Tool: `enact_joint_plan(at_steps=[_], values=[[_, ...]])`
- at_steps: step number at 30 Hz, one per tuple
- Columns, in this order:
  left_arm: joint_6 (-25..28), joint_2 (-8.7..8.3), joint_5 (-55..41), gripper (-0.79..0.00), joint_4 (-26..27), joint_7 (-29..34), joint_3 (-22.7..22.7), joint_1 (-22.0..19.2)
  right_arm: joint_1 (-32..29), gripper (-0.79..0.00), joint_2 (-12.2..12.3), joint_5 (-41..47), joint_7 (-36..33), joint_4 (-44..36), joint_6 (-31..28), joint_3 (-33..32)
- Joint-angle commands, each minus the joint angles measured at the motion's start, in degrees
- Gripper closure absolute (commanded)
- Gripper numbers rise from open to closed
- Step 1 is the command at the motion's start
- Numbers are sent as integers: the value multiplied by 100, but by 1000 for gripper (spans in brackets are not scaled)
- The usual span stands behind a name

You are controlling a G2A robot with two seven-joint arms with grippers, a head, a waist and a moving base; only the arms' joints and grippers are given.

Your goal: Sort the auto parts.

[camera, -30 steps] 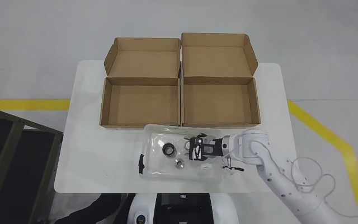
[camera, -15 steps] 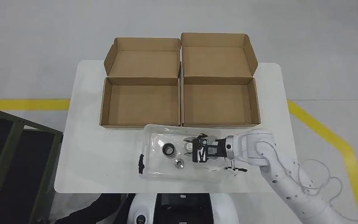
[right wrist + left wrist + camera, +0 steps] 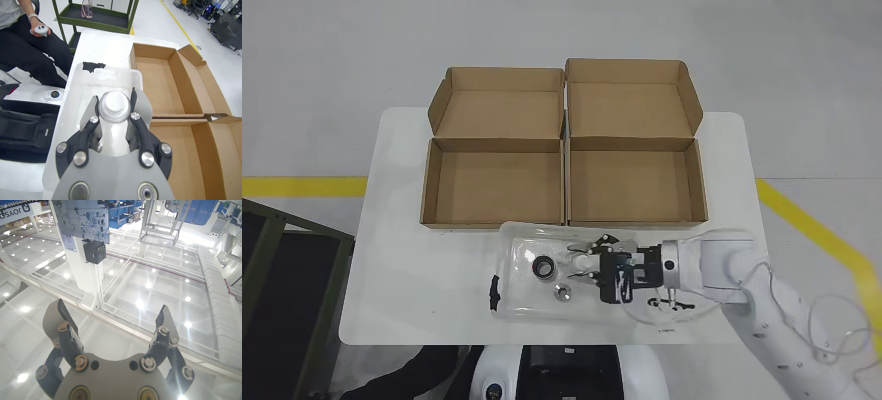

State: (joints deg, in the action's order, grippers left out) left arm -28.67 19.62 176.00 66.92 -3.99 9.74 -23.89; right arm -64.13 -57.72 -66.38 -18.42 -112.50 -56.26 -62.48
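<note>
On the right wrist feed I saw the right gripper (image 3: 114, 98) pinching a round part (image 3: 114, 109), with one ribbed finger pad pressed against each side of its rim. The part was a long cylinder, with a glossy, see-through outer ring around a matt white raised centre. Its flat round face was turned toward the wrist camera, so its axis ran roughly back toward the wrist. Its long side ran along the fingers. It hung within the outline of the clear bin (image 3: 124, 77), toward the end nearer the right arm. I could not tell whether it touched the bin floor.

In the top view the bin was a tub of translucent plastic with rounded corners. It lay lengthwise along the near edge of the white table (image 3: 402, 250). A scrap of black tape (image 3: 92, 66) sat on the end wall farthest from the right arm. Inside the bin, apart from the gripper, lay a dark ring (image 3: 542, 268). Just beside it, nearer the robot, was a small metal piece (image 3: 562, 292), shiny and roundish.

Behind the bin stood two brown cardboard boxes side by side with their walls touching and their lids folded back. These were the left box (image 3: 492, 190) and the right box (image 3: 637, 188).

The left gripper (image 3: 111, 306) pointed up at a ceiling of white panels and lamps, its toothed fingers spread wide apart.
</note>
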Motion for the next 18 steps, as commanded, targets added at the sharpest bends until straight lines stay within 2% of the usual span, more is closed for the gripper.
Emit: enact_joint_plan(at_steps=[1,18], values=[[0,0,0,-785,0,0,0,0,71,0,1,50,16,-56,-1,-29],[0,0,0,-785,0,0,0,0,510,0,-3,1308,1031,262,-174,-375]])
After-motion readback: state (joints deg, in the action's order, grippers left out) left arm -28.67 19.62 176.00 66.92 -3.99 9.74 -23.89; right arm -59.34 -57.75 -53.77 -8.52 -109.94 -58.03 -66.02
